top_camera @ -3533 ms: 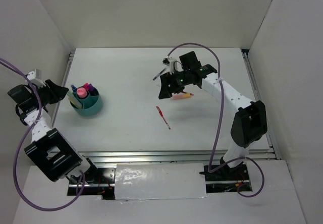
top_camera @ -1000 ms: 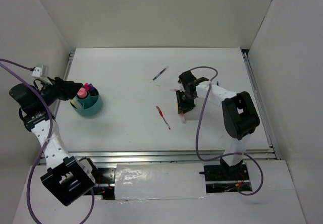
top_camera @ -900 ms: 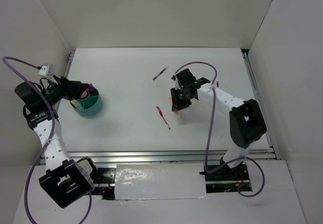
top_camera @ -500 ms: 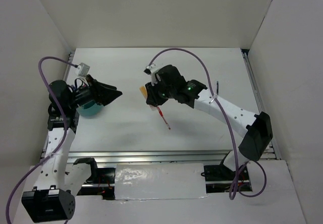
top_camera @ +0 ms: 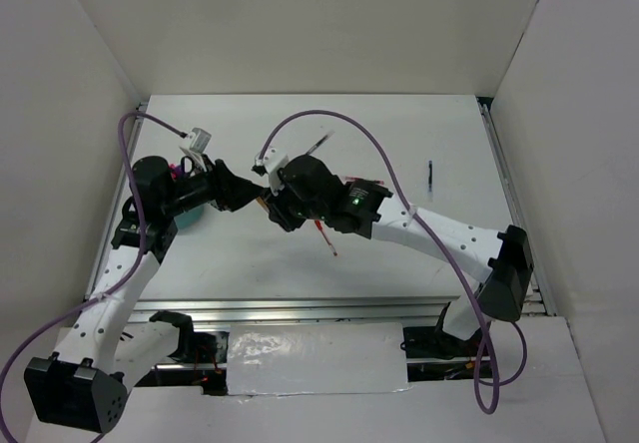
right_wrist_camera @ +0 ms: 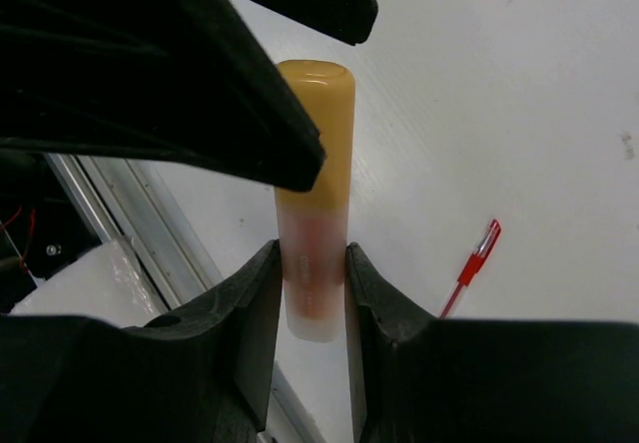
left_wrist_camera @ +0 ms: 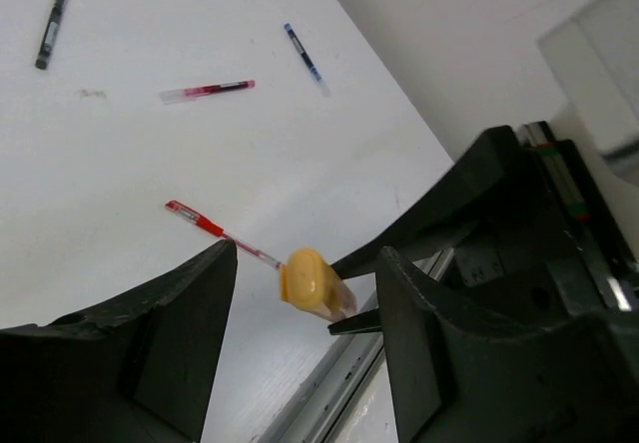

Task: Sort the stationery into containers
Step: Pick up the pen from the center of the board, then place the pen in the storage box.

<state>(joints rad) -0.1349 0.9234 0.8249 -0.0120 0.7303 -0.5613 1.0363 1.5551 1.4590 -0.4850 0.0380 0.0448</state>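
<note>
My right gripper (top_camera: 274, 208) is shut on the orange highlighter (right_wrist_camera: 316, 204) and holds it above the table, cap end pointing at my left gripper (top_camera: 252, 196). The left gripper is open, and its fingers (left_wrist_camera: 190, 333) stand either side of the highlighter's orange cap (left_wrist_camera: 304, 277) without touching it. The teal cup (top_camera: 189, 220) is mostly hidden behind the left arm, with a pink marker tip (top_camera: 175, 171) showing. A red pen (top_camera: 324, 234) lies on the table under the right arm; it also shows in the left wrist view (left_wrist_camera: 213, 229) and the right wrist view (right_wrist_camera: 471, 263).
A pink-and-clear pen (left_wrist_camera: 207, 91), a blue pen (left_wrist_camera: 303, 52) and a dark pen (left_wrist_camera: 50, 29) lie on the white table beyond the grippers. The blue pen (top_camera: 430, 172) lies at the right. White walls enclose the table; a metal rail (top_camera: 329, 308) runs along the near edge.
The right gripper has carried the orange highlighter left across the table. The left gripper has swung right from the cup, and its open jaws now flank the cap.
</note>
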